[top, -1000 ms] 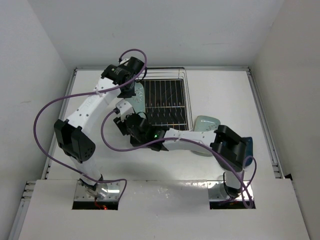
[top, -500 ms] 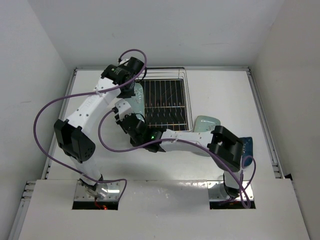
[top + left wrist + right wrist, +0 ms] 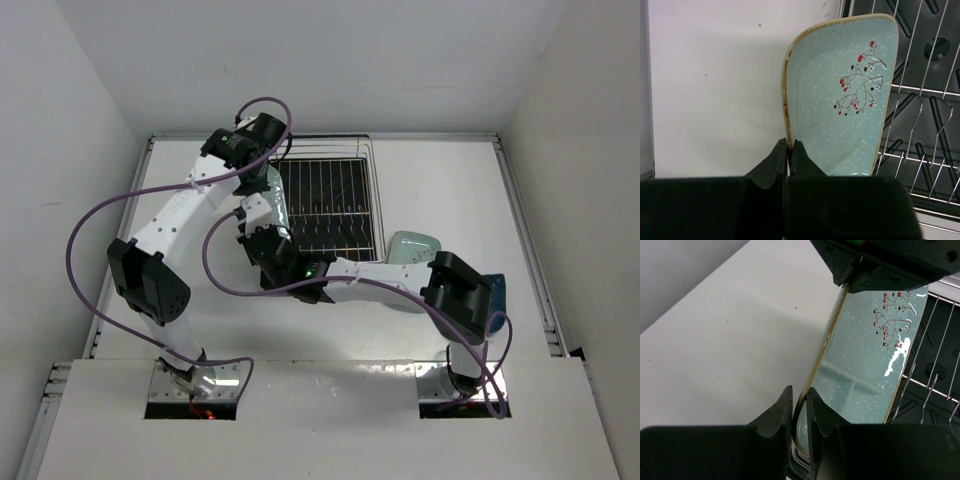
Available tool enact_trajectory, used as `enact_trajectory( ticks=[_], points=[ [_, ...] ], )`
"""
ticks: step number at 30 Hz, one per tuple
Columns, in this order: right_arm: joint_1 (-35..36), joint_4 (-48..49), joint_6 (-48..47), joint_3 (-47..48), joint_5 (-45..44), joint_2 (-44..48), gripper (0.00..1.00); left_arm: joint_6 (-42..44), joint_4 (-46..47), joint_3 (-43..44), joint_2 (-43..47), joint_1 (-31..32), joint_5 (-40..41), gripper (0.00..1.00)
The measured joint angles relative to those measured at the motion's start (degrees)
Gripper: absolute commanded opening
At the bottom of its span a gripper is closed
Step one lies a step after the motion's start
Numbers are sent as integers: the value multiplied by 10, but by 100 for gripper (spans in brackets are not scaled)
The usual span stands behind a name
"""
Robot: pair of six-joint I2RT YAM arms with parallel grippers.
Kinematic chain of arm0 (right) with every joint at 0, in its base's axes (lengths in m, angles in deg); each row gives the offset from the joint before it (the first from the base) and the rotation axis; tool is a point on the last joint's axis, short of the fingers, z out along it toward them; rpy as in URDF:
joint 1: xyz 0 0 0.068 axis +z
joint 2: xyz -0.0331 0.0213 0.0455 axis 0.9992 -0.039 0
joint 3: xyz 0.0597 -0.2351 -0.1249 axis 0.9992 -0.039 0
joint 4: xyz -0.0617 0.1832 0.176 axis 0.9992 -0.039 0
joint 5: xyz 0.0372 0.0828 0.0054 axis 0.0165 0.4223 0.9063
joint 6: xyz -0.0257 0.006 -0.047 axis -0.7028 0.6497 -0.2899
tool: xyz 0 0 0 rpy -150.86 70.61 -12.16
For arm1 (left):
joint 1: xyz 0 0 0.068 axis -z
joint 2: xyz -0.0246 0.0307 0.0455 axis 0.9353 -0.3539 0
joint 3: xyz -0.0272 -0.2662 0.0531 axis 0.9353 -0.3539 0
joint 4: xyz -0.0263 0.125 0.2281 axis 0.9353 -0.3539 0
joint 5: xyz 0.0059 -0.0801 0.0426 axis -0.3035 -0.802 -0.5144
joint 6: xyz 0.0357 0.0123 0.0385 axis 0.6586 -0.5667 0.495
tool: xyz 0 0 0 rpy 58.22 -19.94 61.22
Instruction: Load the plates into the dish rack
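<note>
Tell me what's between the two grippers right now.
Only the mint-green plate, held on edge: left gripper pinches one end, right gripper the other. Both wrist views show it.

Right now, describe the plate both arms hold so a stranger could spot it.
Find the chrome wire dish rack in the middle. At its left edge a mint-green plate with a red-berry sprig stands on edge, pinched by both arms' jaws. The other mint plate and the dark blue plate lie off to the right.
</note>
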Motion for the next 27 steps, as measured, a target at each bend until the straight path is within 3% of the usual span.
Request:
enact_trajectory(
  ticks=[8,19,27],
  points=[
    [-16,16,80,-49,15,35,0,12,7,3,-18,0,-28,1],
    [-50,47,185,-88,52,66,0,45,22,28,-39,0,-35,40],
    [-62,79,242,-116,56,78,0,61,24,54,-61,0,-35,41]
  ],
)
